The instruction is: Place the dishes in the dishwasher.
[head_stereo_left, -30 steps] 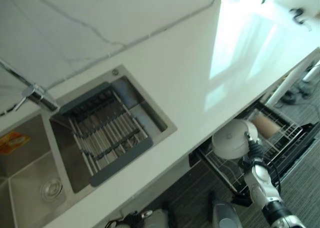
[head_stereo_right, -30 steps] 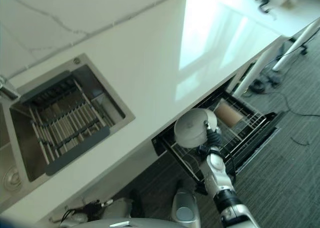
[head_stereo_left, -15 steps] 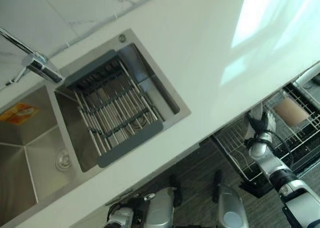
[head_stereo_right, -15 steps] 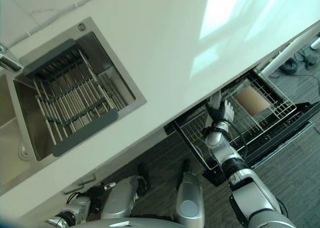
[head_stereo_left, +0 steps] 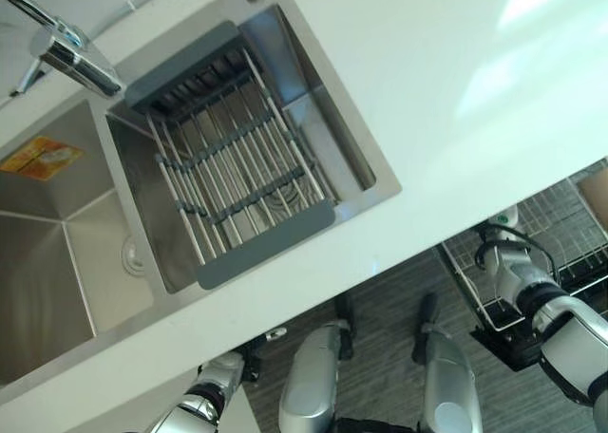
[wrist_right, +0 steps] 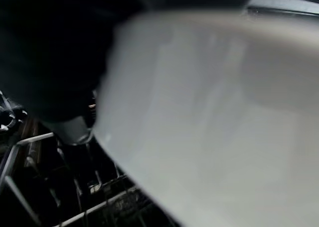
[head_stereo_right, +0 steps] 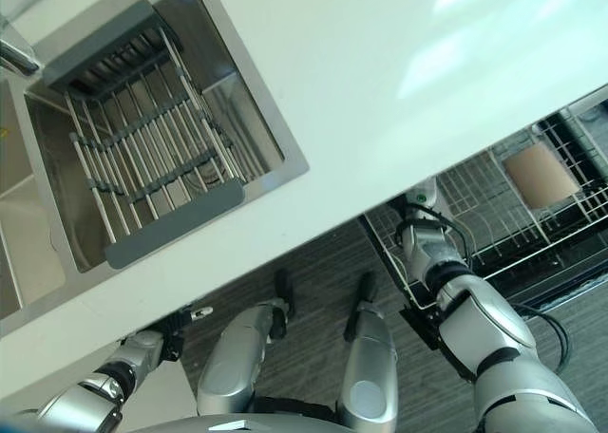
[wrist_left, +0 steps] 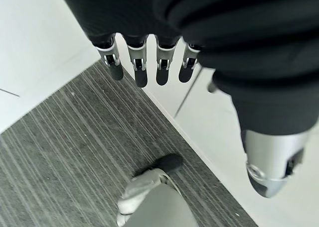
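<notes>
Sink with grey rack, faucet

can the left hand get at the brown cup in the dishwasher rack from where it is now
Probably not. The left hand hangs open over the floor by the cabinet front, while the brown cylindrical cup lies in the pulled-out wire dishwasher rack on the far right, with the right arm between.

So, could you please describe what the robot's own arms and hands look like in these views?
Both arms are built of rounded silver-grey shells. The left hand has a dark ribbed cover over its back and wrist, a row of silver fingers with dark tips, and a silver thumb set apart. The right hand shows the same dark cover at the wrist, above a silver-grey forearm with a black band.
</notes>
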